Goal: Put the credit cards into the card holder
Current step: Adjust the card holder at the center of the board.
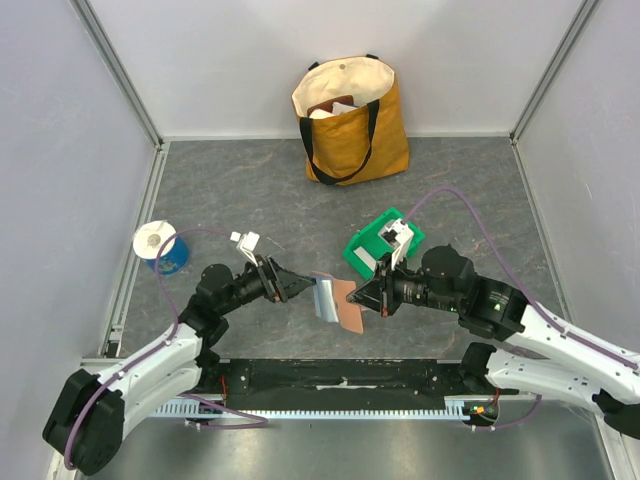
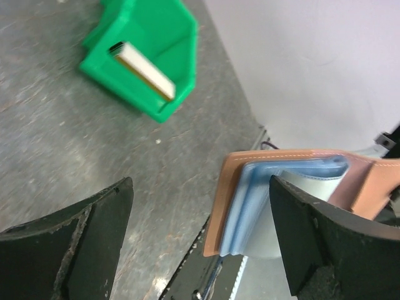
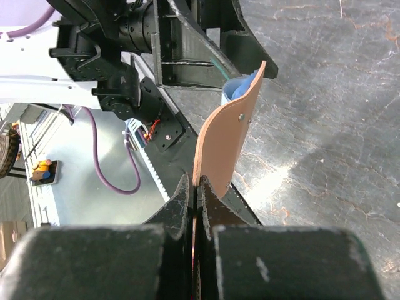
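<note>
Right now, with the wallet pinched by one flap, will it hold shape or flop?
Probably semi-floppy: the wallet bows above the right tool, shut on its flap. Likely light: that edge pinch holds it upright while the left tool stands open. The blue lining pockets look thin and may splay.

I work in a robotics lab cell. Plain pale wall panels [image 1: 240, 60] box me in on 3 sides, held by bare aluminium frame posts [image 1: 119, 72]. My 2 arms, the left arm [image 1: 150, 365] and the right arm [image 1: 560, 350], are bolted to a black rail [image 1: 340, 372] at the near edge of a table [image 1: 240, 190] covered in a grey stone-patterned sheet. Purple cables [image 1: 449, 190] loop loose from them. The few things set out are mismatched props: a yellow tote bag [image 1: 370, 130], a green plastic bin [image 1: 372, 248] and a small blue container [image 1: 172, 258].
</note>
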Motion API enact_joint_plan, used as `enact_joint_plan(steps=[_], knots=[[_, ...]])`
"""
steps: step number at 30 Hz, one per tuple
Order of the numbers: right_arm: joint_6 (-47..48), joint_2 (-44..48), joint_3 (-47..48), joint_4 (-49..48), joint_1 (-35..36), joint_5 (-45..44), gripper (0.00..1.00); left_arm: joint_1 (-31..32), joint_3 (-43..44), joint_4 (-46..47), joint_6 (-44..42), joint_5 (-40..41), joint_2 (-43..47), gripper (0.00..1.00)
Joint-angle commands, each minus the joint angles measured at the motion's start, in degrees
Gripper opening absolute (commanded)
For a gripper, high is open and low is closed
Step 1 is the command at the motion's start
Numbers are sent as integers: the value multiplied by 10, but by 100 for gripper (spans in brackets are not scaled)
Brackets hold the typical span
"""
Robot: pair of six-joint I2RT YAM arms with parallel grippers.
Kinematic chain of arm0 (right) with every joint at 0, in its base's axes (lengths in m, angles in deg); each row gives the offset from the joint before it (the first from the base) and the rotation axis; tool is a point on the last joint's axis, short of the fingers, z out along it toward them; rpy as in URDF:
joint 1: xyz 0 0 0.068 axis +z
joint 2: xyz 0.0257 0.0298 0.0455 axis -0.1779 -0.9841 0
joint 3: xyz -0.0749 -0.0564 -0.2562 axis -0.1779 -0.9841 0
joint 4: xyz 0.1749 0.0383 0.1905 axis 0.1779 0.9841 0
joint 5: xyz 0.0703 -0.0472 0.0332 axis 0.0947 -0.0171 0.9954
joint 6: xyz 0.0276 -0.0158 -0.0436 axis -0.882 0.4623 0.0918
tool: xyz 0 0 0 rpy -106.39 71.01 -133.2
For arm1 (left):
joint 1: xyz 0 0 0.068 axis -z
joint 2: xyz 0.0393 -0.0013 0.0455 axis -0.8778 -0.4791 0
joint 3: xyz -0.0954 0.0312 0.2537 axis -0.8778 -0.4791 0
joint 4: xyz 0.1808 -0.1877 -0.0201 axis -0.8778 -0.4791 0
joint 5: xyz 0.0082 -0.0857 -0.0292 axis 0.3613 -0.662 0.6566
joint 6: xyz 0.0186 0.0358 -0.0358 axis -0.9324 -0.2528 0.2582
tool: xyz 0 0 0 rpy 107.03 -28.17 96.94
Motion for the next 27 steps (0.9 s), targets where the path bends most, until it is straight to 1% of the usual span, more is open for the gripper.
enact_joint_plan(steps=[1, 7, 10, 11, 13, 15, 16, 19, 20, 27], knots=[[25, 22, 43, 14, -2, 18, 0, -12, 9, 158, 16, -85, -21, 95], [32, 38, 60, 19, -3, 15, 0, -15, 28, 301, 78, -161, -88, 94], [34, 48, 70, 24, -4, 7, 0, -15, 46, 331, 91, -192, -107, 88], [34, 49, 71, 25, -4, 5, 0, -16, 52, 331, 92, -197, -107, 86], [36, 50, 73, 32, -4, -3, 0, -15, 58, 333, 95, -203, -100, 78], [36, 50, 73, 37, -5, -10, 0, -16, 60, 333, 99, -208, -91, 63], [35, 49, 72, 38, -5, -16, 0, -15, 60, 330, 98, -210, -86, 58], [34, 49, 70, 41, -7, -28, 0, -15, 58, 312, 95, -210, -69, 45], [33, 49, 69, 41, -6, -33, 0, -16, 55, 304, 94, -210, -63, 42], [27, 43, 57, 46, -11, -62, 0, -15, 43, 234, 75, -198, -14, 40]])
